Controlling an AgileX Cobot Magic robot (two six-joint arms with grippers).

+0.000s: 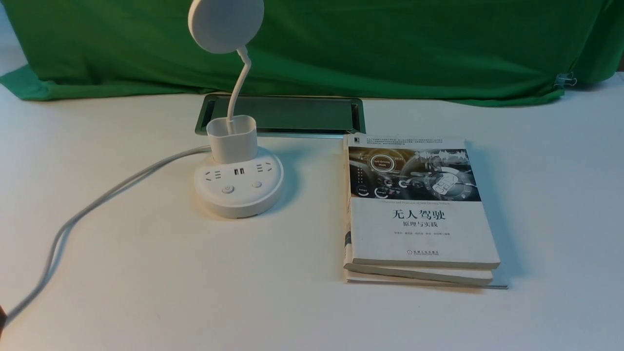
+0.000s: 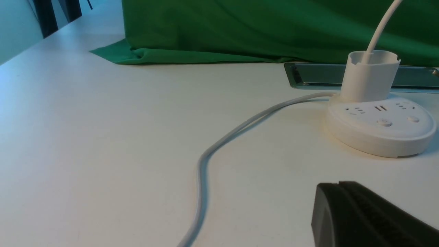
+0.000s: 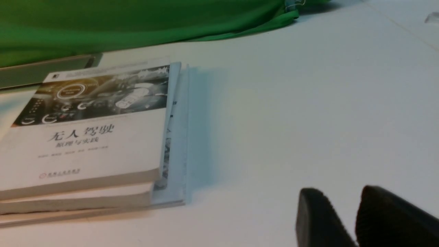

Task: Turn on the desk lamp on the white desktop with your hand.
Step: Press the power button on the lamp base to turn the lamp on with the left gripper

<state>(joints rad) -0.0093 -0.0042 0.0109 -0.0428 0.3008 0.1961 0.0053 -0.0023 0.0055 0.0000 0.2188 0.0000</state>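
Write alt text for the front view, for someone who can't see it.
A white desk lamp stands on a white desktop, left of a stack of books, with a green cloth behind.

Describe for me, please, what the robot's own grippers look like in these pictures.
The left gripper shows dark grey, nearly black fingers with straight, squared edges. The right gripper shows blurred blackish fingers with rounded tips. No markings or cables are visible on either.

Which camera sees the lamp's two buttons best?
The front view, because it looks down on both buttons unblocked, with the power sign readable. The left wrist view shows them too, but at a flatter slant. The right wrist view doesn't show them.
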